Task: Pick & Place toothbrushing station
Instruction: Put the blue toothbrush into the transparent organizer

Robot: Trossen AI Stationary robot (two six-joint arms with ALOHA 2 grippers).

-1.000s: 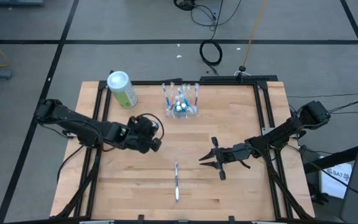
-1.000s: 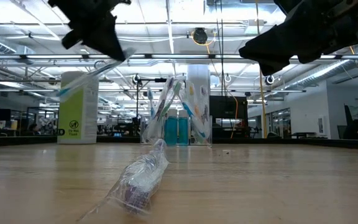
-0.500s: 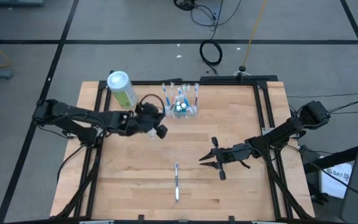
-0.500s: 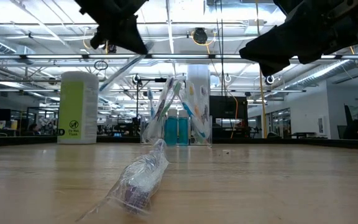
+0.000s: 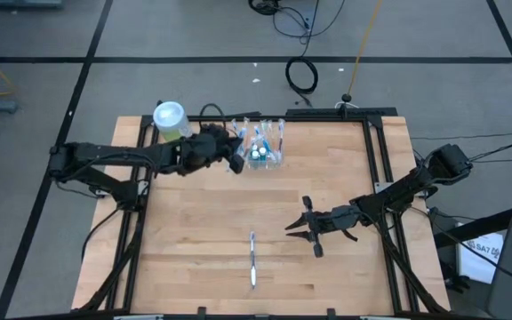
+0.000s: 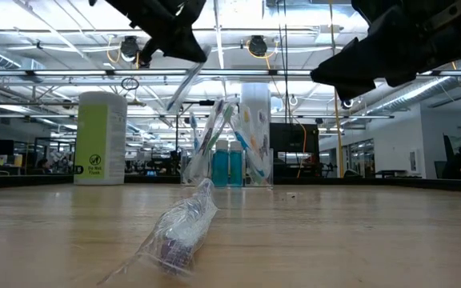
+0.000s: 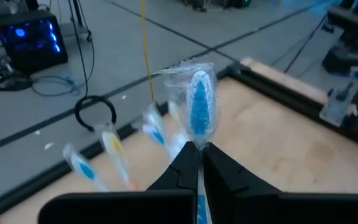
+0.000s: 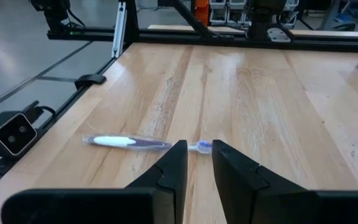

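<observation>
Clear toothbrushing station (image 5: 260, 148) holds wrapped brushes; left fingers (image 7: 199, 155) pinch wrapped toothbrush (image 7: 198, 109); right fingers (image 8: 196, 163) parted.

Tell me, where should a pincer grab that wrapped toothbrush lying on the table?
Probably at the middle of the handle of the wrapped toothbrush, coming straight down from above. It lies flat and slim on the bare wooden table, long axis running front to back, so the fingers would close across its narrow width. The right pincer hovers nearest.
</observation>
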